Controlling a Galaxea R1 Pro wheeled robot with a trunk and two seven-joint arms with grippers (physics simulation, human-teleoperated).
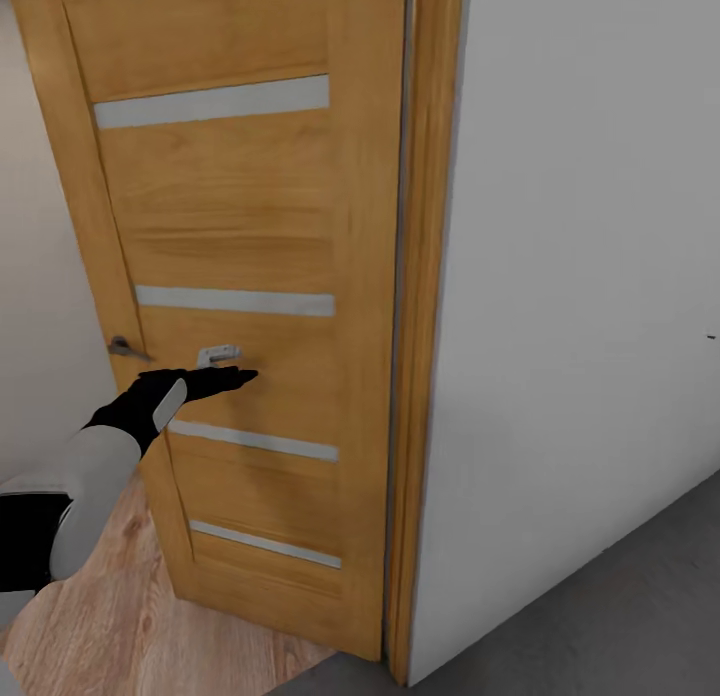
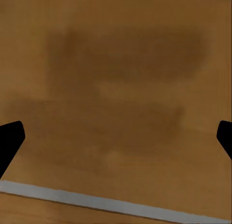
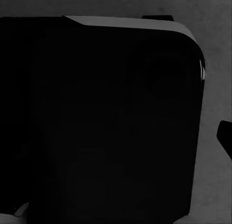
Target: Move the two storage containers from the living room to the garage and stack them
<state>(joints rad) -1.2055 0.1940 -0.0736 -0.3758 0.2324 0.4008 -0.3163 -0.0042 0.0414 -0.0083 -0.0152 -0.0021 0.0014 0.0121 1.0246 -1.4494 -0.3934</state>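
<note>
The two storage containers are out of view. A wooden door with pale glass strips stands in front of me. My left arm reaches out to it, and my left gripper is right at the door's face. In the left wrist view the left gripper is open, its black fingertips far apart with bare wood between them. In the right wrist view one black fingertip of the right gripper sits at the edge, beside a dark part of the robot's body.
A wooden door frame and a plain pale wall stand right of the door. Dark grey concrete floor lies below the wall. Light wood-plank flooring lies at the left, where the door's lever handle sticks out.
</note>
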